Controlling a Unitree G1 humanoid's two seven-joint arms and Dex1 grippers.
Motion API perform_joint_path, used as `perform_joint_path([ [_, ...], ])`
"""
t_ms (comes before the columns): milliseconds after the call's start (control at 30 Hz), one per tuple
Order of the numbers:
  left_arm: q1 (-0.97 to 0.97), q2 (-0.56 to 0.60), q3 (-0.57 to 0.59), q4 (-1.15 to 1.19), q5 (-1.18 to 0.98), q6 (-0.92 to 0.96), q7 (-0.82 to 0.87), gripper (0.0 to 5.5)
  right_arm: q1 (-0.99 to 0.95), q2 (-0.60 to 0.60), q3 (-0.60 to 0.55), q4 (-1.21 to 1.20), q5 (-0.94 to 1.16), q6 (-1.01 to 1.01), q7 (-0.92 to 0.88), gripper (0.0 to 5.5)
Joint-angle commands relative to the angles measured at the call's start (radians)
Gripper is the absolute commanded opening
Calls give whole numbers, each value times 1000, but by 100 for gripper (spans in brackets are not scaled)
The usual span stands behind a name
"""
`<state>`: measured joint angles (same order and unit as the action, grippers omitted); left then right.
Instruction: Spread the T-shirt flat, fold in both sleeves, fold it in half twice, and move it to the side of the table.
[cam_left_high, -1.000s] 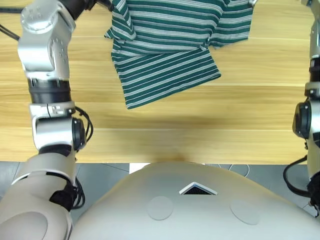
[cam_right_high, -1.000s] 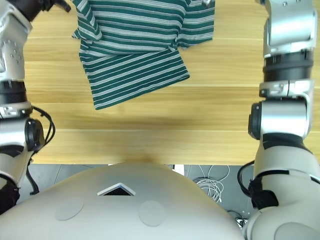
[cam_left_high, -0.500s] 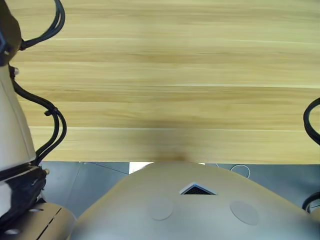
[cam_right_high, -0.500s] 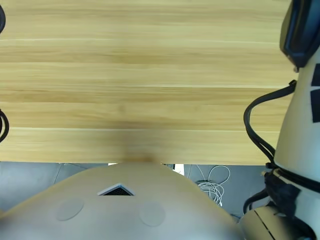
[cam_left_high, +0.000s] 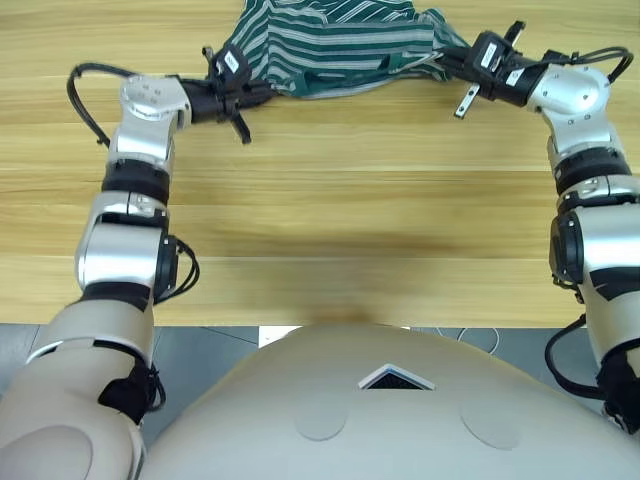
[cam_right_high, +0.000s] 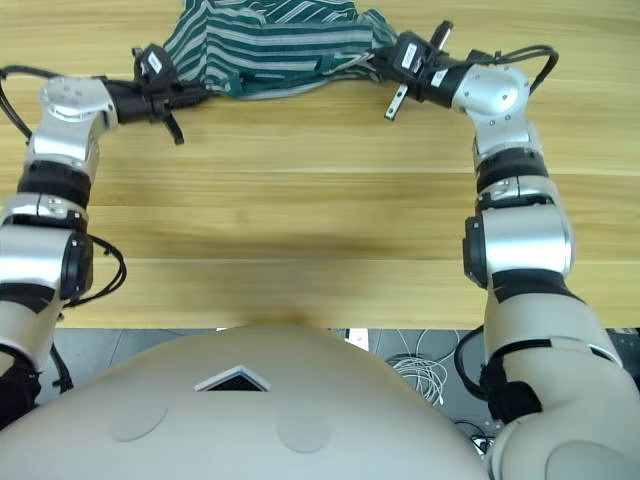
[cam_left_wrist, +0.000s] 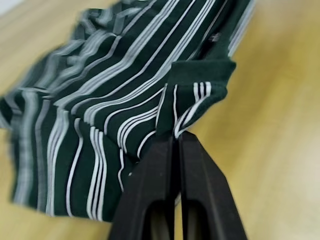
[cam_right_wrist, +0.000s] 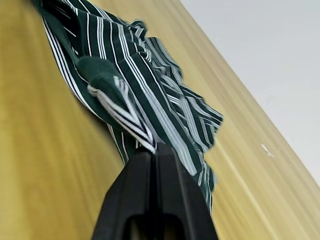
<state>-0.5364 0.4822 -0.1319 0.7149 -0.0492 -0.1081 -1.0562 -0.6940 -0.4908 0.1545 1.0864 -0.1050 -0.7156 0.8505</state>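
at the far side of the tabletop (cam_left_high: 340, 200) the t-shirt (cam_left_high: 330, 45) lies bunched and rumpled between the two arms. the left claw (cam_left_wrist: 175, 139) is clenched on a banded fold at one side, and the right claw (cam_right_wrist: 152, 149) is clenched on a striped edge at the other. by my reading, spreading has barely begun: the cloth is not yet flat, no sleeve is folded, and both halvings and the move aside remain.
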Motion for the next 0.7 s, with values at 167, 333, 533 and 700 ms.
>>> perform_joint_path([
  [167,508,271,98,-932,-306,244,-206,2,532,-394,-20,-878,320,132,381,0],
  [333,694,279,38,-1036,-167,160,-141,2,799,-490,-38,-1169,231,180,349,0],
  [533,915,377,21,-1134,-5,66,-94,51,1007,-541,-86,-1308,108,259,276,60],
  [700,1149,468,111,-1302,39,0,-80,134,1045,-583,-220,-1246,221,261,286,153],
])
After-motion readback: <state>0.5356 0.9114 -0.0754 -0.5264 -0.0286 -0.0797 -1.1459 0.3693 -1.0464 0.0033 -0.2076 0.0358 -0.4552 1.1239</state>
